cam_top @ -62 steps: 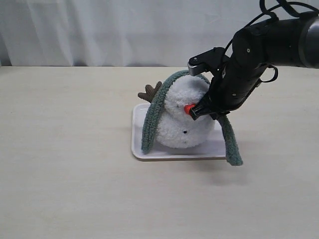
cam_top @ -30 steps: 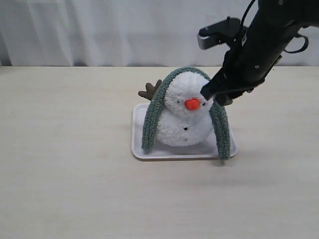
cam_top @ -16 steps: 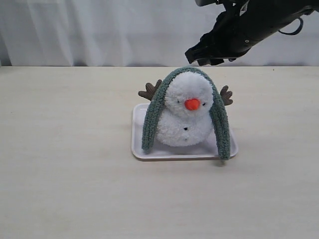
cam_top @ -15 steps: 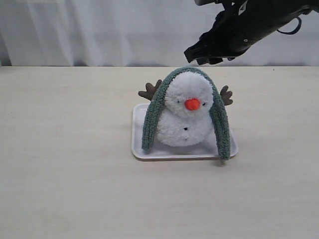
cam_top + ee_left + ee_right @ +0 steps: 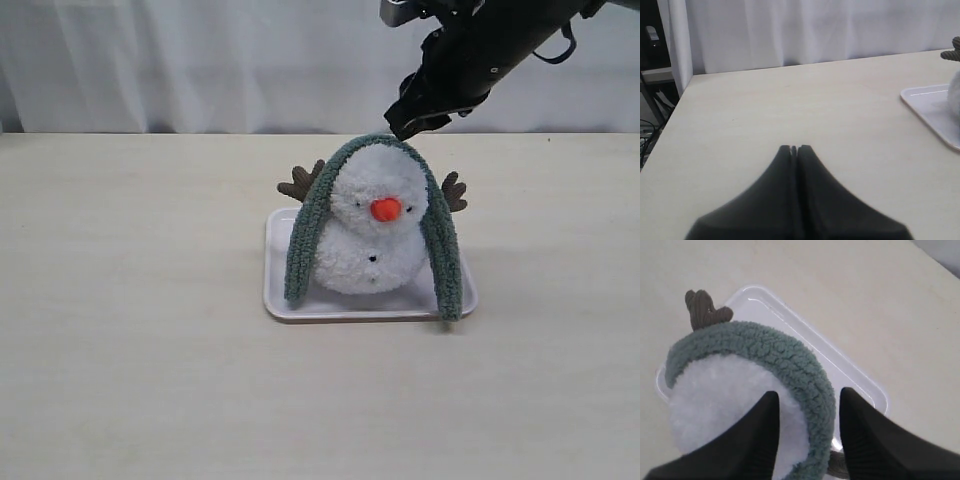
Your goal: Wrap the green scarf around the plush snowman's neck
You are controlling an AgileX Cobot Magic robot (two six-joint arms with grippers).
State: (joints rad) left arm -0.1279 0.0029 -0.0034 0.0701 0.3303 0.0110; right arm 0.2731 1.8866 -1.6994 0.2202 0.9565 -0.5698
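The plush snowman (image 5: 368,255) stands upright on a white tray (image 5: 340,308). The green scarf (image 5: 302,245) lies over the top of its head, and its two ends hang down either side to the tray. My right gripper (image 5: 403,128) hovers just above the head's right top. In the right wrist view the right gripper (image 5: 810,395) is open, its fingers (image 5: 762,425) straddling the scarf (image 5: 775,352) above the white head (image 5: 720,400), not closed on it. My left gripper (image 5: 795,148) is shut and empty, well above the table far left of the tray (image 5: 930,107).
A brown twig arm (image 5: 298,185) sticks out behind the scarf on the left, another (image 5: 453,190) on the right. A white curtain (image 5: 200,60) hangs behind the table. Bare tabletop (image 5: 150,350) surrounds the tray. The table's left edge (image 5: 670,120) shows in the left wrist view.
The right gripper left the snowman's face, and the tilted snowman settled upright. The gripper rose above the head, then turned and came down close over the scarf. The scarf's right end now hangs free.
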